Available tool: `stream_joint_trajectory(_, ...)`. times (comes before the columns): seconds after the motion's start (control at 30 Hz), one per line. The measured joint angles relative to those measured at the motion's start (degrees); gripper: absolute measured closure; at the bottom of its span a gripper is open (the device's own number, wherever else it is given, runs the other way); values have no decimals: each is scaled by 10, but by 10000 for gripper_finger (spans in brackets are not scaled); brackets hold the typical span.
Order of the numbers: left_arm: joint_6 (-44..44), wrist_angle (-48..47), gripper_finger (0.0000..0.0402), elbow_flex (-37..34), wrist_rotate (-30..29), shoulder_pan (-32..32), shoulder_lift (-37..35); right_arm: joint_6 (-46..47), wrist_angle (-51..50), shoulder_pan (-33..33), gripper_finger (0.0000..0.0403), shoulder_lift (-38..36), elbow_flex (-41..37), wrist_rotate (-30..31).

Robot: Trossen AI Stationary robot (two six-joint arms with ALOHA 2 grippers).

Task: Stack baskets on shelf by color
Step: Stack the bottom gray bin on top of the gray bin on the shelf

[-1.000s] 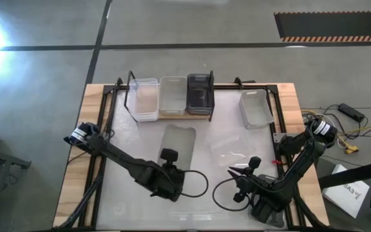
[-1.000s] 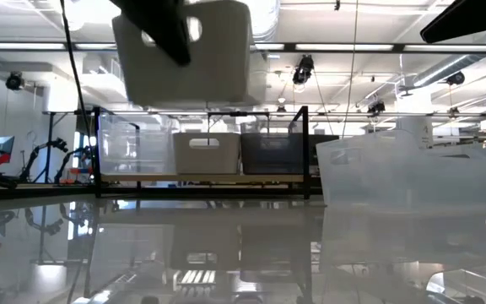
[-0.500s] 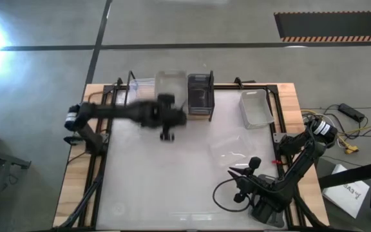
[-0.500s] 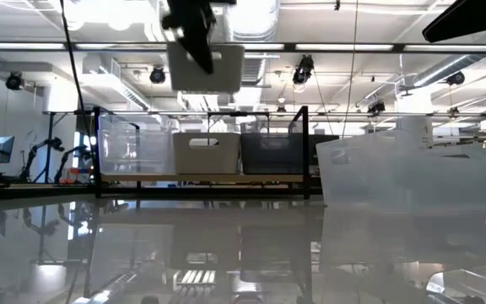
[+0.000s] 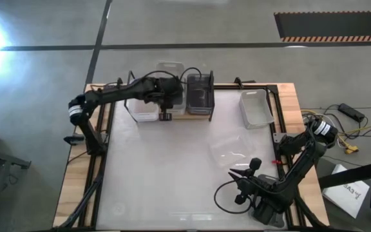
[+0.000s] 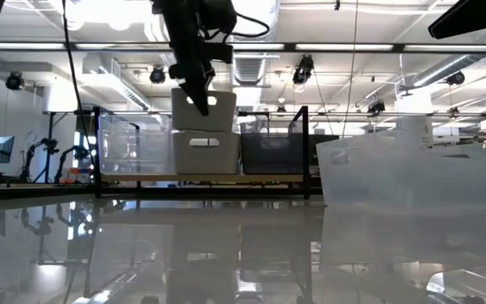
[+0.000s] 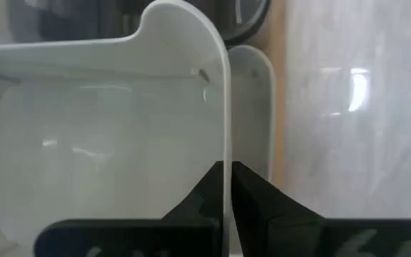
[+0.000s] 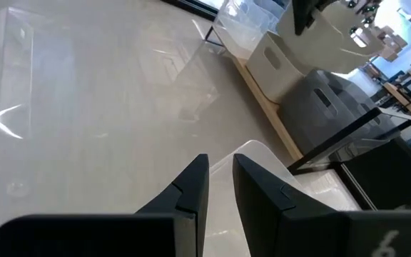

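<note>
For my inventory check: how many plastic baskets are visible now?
6: translucent white plastic basket, light grey plastic basket and dark grey plastic basket on the shelf; another light grey basket held above; one translucent basket on the table and another basket at its back right corner. Nested ones may be hidden.

You have on the pale wooden shelf board in its thin black wire frame (image 5: 172, 116): one translucent white plastic basket (image 5: 144, 106), one light grey plastic basket (image 6: 206, 153), one dark grey plastic basket (image 5: 199, 94). A second light grey plastic basket (image 6: 203, 110) hangs from the black left hand (image 6: 194, 91). Your glossy white bench top (image 5: 172, 174) has light wood edges; another translucent white basket (image 5: 256, 107) sits apart.
</note>
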Motion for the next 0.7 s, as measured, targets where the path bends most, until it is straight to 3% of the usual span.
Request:
stream_joint_trajectory(0.1, 18, 2, 401, -5, 32, 0, 1, 0, 1, 2, 344, 0, 0, 0)
stream_joint_trajectory(0.53, 12, 6, 401, -23, 48, -3, 4, 0, 10, 6, 344, 0, 0, 0)
stream_joint_trajectory(0.7, 6, 6, 373, -21, 81, -2, 3, 0, 11, 6, 344, 0, 0, 0)
